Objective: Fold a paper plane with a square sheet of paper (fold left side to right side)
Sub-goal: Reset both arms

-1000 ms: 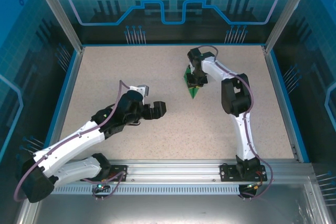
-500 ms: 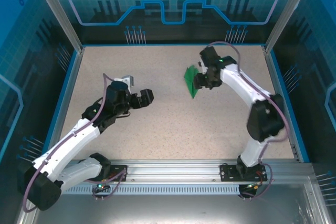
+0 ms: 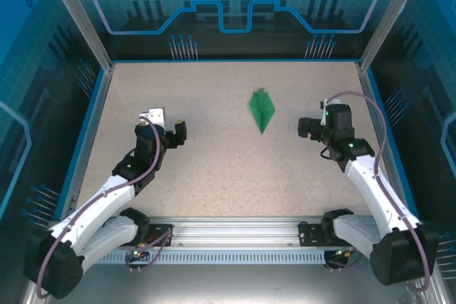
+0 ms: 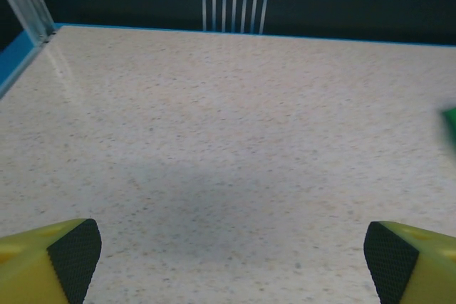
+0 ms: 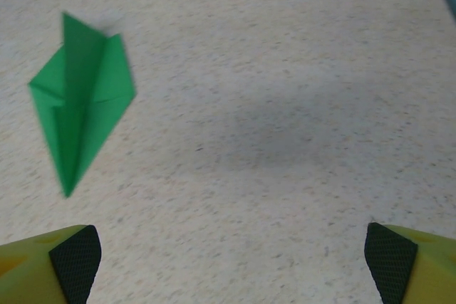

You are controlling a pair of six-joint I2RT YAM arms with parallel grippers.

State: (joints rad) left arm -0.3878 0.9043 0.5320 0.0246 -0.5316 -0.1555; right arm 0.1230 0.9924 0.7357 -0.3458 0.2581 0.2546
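Toward the far middle of the counter (image 3: 214, 176) lies the paper plane (image 3: 262, 109); the left end effector (image 3: 166, 120) and right end effector (image 3: 315, 120) hang released, empty. Its creases, held by nothing, may spring open.

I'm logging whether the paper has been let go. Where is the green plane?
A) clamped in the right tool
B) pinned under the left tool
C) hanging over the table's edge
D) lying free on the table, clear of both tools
D: the plane lies flat on the table, with the open right tool off to its side and the open left tool farther away.
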